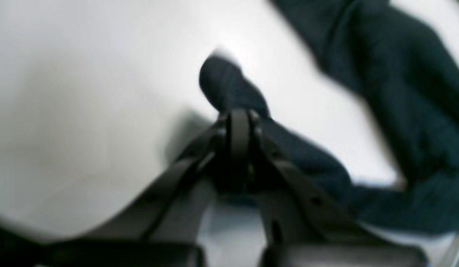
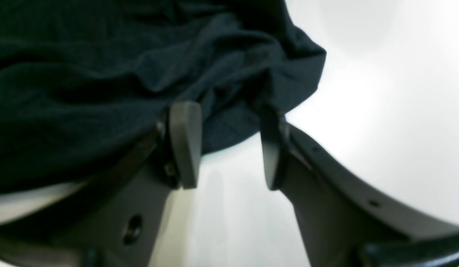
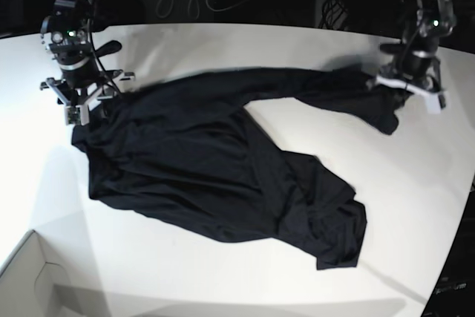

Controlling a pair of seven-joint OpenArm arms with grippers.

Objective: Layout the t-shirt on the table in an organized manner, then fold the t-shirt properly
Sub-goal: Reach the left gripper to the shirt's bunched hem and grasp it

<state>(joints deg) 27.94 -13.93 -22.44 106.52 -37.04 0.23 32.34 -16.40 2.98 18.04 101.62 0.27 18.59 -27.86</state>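
One rumpled t-shirt, pinched rightward.

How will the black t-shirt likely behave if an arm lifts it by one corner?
The t-shirt is probably floppy: it lies wrinkled and bunched on the table. Lifted, it would likely drape and trail, as the stretch pinched in the left tool suggests. It looks light and unlikely to slip.

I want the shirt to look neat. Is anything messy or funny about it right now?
Yes. The t-shirt lies crooked and wrinkly on the table, with one corner bunched up near the front edge. A sleeve is stretched far out to the side, pinched in the left tool. The right tool is open over the other end.
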